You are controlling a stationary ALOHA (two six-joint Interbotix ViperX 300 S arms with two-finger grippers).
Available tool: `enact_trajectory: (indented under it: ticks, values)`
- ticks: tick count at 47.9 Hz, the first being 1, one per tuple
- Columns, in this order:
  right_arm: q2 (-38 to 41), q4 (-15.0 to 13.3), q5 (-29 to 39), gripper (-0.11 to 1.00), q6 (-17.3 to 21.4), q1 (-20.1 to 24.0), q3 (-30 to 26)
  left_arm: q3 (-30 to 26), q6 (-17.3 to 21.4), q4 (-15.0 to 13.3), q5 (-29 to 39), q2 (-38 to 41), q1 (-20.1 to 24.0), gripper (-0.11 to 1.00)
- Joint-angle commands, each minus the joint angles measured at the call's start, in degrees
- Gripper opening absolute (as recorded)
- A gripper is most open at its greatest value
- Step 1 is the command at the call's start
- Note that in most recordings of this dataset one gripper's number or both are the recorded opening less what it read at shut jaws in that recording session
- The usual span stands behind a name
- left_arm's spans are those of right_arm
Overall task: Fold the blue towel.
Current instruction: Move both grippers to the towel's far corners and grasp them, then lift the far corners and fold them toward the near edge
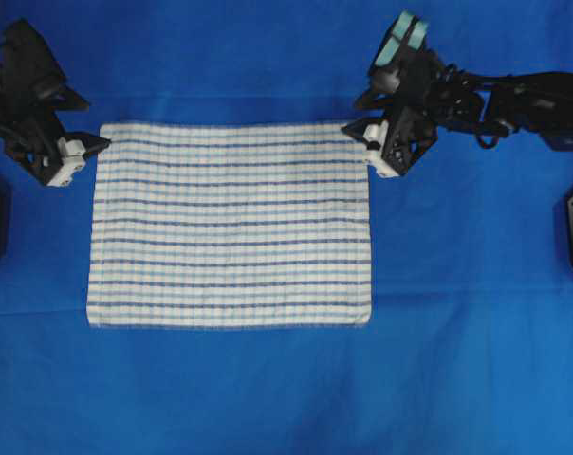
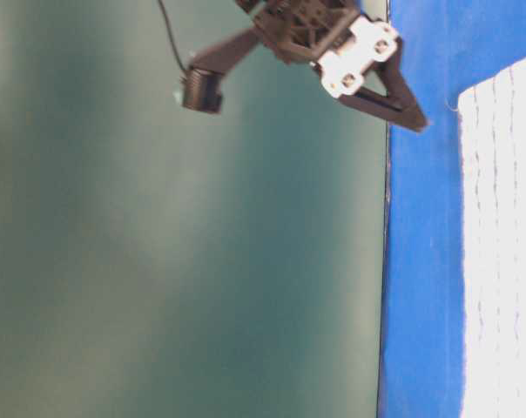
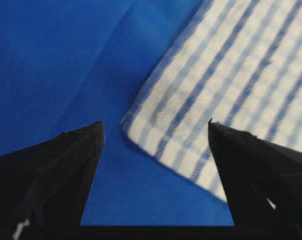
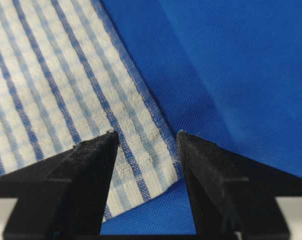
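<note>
Lying flat and fully spread in the overhead view, the white rectangular cloth towel with thin light-blue and dark-blue check stripes (image 1: 231,224) sits in the middle of the counter, on the plain bright-blue covering (image 1: 268,398). The left claw (image 1: 95,145) points at the towel's far-left corner, and the right claw (image 1: 362,136) sits at the far-right corner; neither has lifted any cloth.

From table level, only the left claw (image 2: 411,117) shows, its dark fingers poised above the blue covering, just beside the towel's white edge (image 2: 502,252) and apart from it.

Through the left wrist camera, the left claw (image 3: 156,131) stands wide open and empty, with the towel's corner (image 3: 156,135) between its two black fingers (image 3: 66,165) and still flat on the covering.

Through the right wrist camera, the right claw (image 4: 147,140) is likewise spread and holds nothing; the towel's corner (image 4: 141,170) lies between its fingers (image 4: 86,170), the hem running close to the right-hand one.

The step in hand looks like the approach for the first fold: both claws are lined up on the far corners, not yet gripping. Next, each likely needs to sink until its fingers bracket the hem, close on one layer of cloth, then carry the far edge over toward the near edge in step, so the towel does not skew.
</note>
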Motion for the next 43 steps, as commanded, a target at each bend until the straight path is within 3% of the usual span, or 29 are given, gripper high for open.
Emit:
enact_trajectory:
  ticks: [1, 35, 40, 43]
  values:
    - [0.88, -0.18, -0.18, 0.56, 0.00, -0.62, -1.05, -0.53, 0.09, 0.00, -1.41, 2.29, 0.97, 0.78]
    - [4.66, 0.00, -0.53, 0.54, 0.26, -1.93, -1.32, -3.69, 0.26, 0.00, -5.45, 14.41, 2.11, 0.76]
    - [4.66, 0.00, -0.26, 0.45, 0.18, -1.49, -1.41, -4.48, 0.35, 0.35, -4.48, 15.82, 1.41, 0.68]
    - [4.57, 0.00, 0.09, 0.33, 0.09, -1.23, -1.41, -4.83, 0.35, 0.44, -4.13, 16.17, 0.79, 0.54]
